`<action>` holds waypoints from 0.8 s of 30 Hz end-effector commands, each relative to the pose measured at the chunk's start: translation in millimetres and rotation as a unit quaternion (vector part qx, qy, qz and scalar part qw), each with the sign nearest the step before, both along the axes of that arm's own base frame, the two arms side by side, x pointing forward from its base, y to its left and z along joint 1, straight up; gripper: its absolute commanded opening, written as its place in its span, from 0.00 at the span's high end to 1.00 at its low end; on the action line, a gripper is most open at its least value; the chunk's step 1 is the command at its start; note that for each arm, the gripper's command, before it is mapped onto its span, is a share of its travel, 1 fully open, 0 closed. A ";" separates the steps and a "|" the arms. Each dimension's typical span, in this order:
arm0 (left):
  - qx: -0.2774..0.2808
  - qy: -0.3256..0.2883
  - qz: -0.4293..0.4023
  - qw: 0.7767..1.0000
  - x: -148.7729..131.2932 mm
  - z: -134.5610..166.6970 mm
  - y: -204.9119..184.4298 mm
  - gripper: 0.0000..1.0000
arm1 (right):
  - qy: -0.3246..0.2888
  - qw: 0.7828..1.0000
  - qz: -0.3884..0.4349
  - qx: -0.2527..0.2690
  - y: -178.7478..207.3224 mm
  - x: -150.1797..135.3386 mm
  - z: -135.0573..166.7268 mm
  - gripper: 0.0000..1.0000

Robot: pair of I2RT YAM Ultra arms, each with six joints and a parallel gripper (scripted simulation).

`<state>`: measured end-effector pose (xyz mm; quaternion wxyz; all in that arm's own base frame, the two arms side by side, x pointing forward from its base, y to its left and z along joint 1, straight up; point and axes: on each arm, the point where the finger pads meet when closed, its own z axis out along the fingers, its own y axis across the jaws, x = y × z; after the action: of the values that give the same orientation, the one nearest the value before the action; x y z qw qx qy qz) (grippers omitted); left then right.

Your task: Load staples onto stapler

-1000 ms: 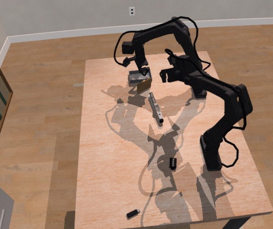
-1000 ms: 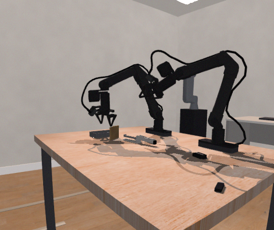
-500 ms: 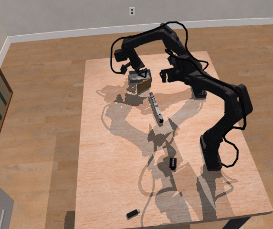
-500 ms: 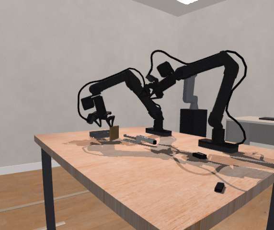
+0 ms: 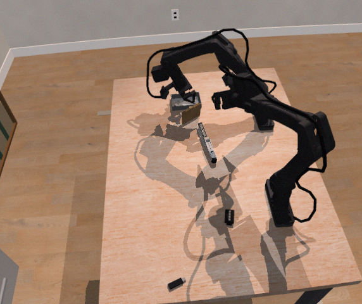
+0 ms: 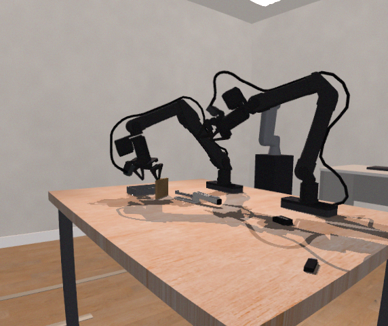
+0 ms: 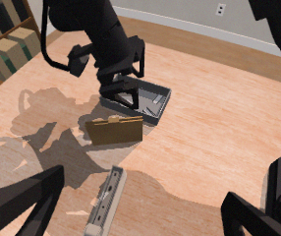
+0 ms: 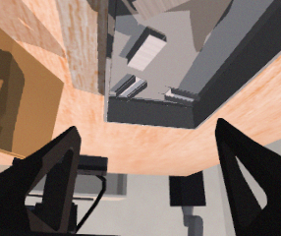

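Nearest in the exterior view, a black USB stick (image 5: pixel 174 284) (image 6: pixel 311 265) lies on the wooden table (image 5: pixel 142 228) (image 6: pixel 187 245) (image 7: pixel 204 123) (image 8: pixel 131 147), well apart from the stapler. Between that stick and the stapler, nearer the stapler, sits a small black block (image 5: pixel 229 217) (image 6: pixel 282 220) with pale marks along its top.

The open stapler (image 5: pixel 207 142) (image 6: pixel 206 198) (image 7: pixel 106 204) stands directly on the table, its two long parts spread apart at the end facing the tray. To its right in the exterior view is the left arm's base (image 5: pixel 284 224) (image 6: pixel 327 209). The left gripper (image 5: pixel 216 102) (image 6: pixel 209 134) (image 7: pixel 144 188) is raised above the table, higher than the stapler, with its fingers wide apart and holding nothing.

Beyond the stapler's spread end, a brown board (image 5: pixel 191 114) (image 6: pixel 161 188) (image 7: pixel 115 133) (image 8: pixel 37 93) stands upright. Past it, on the side away from the stapler, is the dark grey tray (image 5: pixel 178 107) (image 6: pixel 140 190) (image 7: pixel 162 105) (image 8: pixel 150 115). The staple sticks (image 7: pixel 158 99) (image 8: pixel 132 88) lie in the tray at differing angles, apart from the stapler.

The right gripper (image 5: pixel 189 98) (image 6: pixel 150 179) (image 7: pixel 139 91) (image 8: pixel 144 129) points down at the tray, beyond the stapler, its fingers spread wide with nothing between them. Whether a fingertip touches the tray I cannot tell.
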<state>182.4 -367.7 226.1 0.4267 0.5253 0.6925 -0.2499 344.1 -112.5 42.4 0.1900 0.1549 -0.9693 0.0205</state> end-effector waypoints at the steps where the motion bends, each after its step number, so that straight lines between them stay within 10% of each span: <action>1: -0.025 -0.012 0.002 1.000 -1.1 19.7 0.0 0.00 | -0.003 1.000 0.004 -0.003 -1.1 2.1 4.5 0.00; 8: -0.025 -0.012 0.002 1.000 -1.1 19.7 0.0 0.00 | -0.065 0.989 -0.136 -0.013 3.9 24.2 3.5 0.73; 24: -0.025 -0.012 0.002 1.000 -1.1 19.7 0.0 0.00 | -0.068 0.950 -0.304 -0.009 -3.2 29.6 -10.0 0.73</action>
<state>182.4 -367.7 226.1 0.4267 0.5253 0.6925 -0.2499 364.7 -112.2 36.2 0.1335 -0.1245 -0.9831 -0.0149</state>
